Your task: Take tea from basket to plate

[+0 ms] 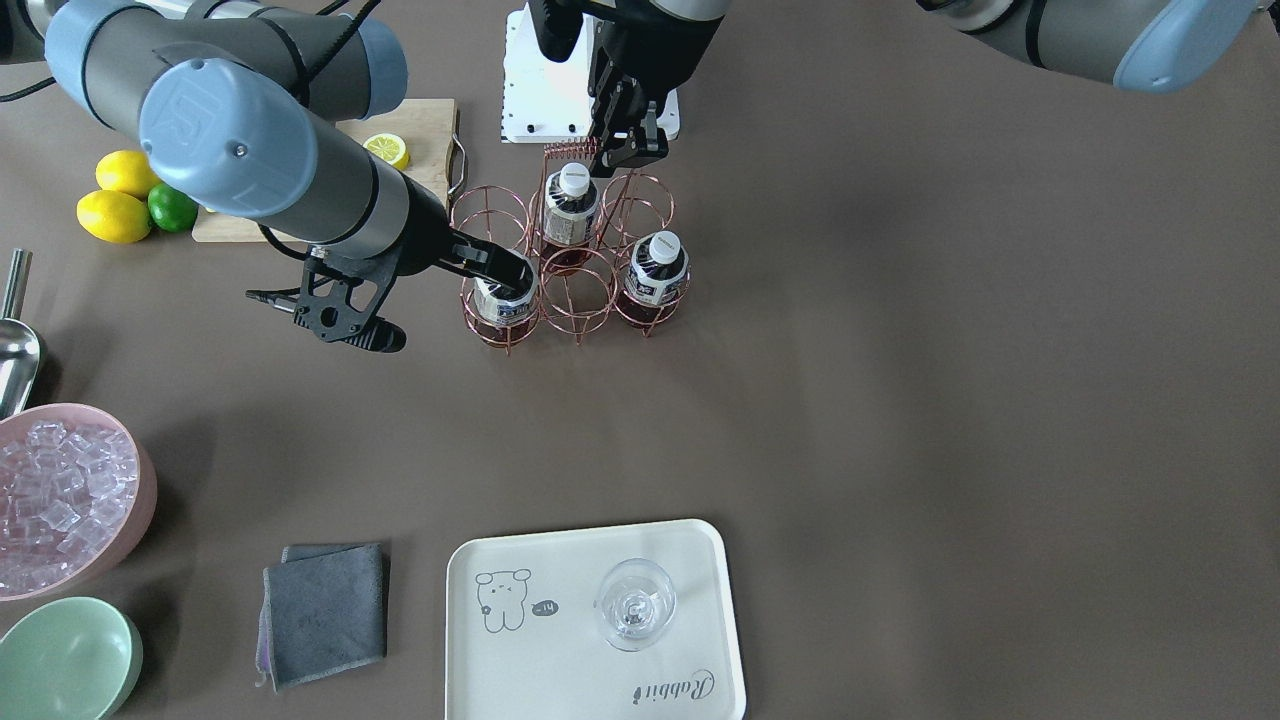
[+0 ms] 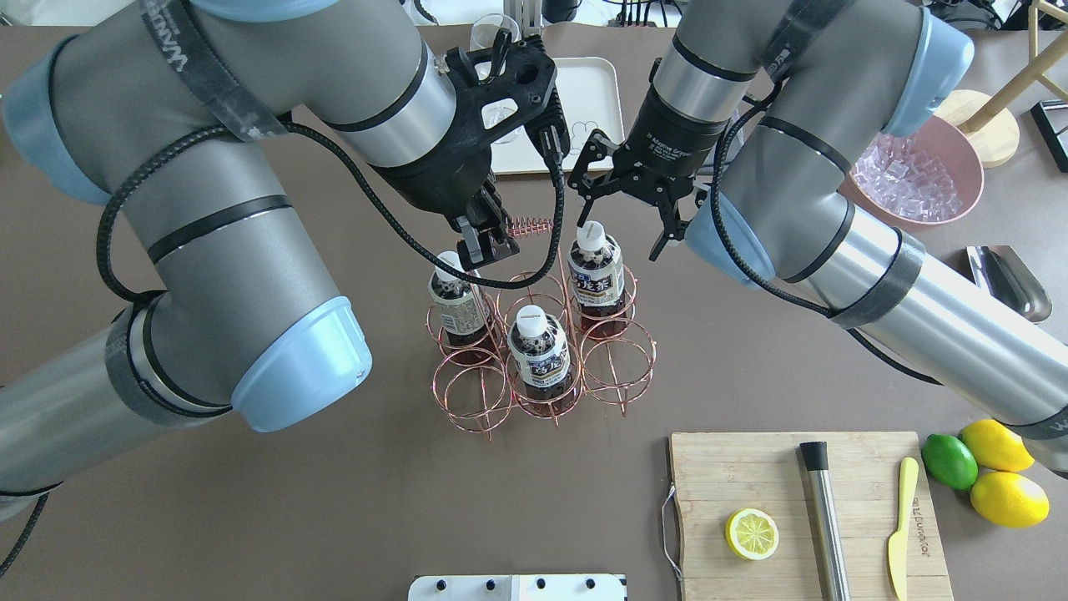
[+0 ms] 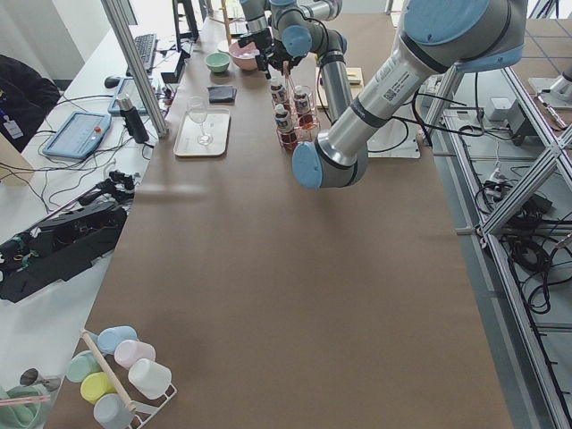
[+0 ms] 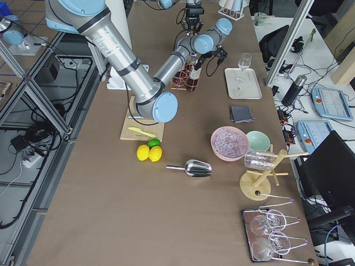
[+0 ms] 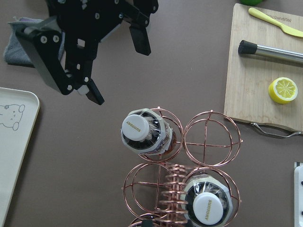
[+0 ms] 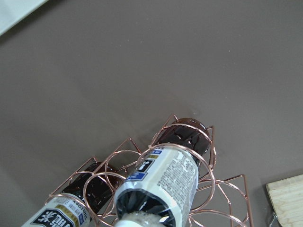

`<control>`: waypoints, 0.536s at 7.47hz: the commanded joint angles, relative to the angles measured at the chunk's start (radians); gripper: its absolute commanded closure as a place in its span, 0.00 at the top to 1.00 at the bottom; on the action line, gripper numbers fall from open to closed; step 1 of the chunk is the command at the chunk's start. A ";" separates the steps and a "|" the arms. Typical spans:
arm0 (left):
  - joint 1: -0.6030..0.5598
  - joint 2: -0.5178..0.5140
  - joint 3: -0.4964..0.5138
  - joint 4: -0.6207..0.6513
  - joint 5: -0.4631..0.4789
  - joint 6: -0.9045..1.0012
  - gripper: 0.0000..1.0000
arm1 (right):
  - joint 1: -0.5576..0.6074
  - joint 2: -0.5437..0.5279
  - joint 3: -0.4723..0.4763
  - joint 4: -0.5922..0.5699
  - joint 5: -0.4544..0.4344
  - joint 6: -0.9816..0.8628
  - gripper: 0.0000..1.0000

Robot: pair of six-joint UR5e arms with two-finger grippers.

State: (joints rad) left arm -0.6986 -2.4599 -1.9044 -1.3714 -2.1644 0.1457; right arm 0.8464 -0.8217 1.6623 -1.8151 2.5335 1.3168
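Three tea bottles stand in the copper wire basket [image 5: 212,142]. The basket's coiled handle [image 2: 530,225] runs across its top. My right gripper [image 2: 617,234] is open, its fingers spread but still short of the white cap of the nearest tea bottle [image 2: 596,271]. In the front view this gripper [image 1: 505,275] hides that cap. My left gripper [image 2: 484,242] is shut on one end of the coiled handle, beside a second bottle [image 2: 457,300]. The third bottle [image 2: 541,351] stands free. The cream plate [image 1: 590,680] with the bear drawing lies apart from the basket, towards the operators' side.
A wine glass [image 1: 635,603] stands on the plate. A grey cloth [image 1: 325,610], a mint bowl [image 1: 65,660] and a pink bowl of ice [image 1: 60,500] lie beside it. A cutting board [image 2: 809,509] with a lemon half, a muddler and a knife lies near the basket.
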 commanded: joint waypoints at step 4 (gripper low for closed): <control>-0.001 0.001 0.002 0.000 0.000 0.000 0.00 | -0.029 0.054 -0.054 -0.001 -0.038 0.005 0.77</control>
State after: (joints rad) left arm -0.6994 -2.4590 -1.9026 -1.3714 -2.1645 0.1457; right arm 0.8084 -0.7950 1.6390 -1.8148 2.5137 1.3203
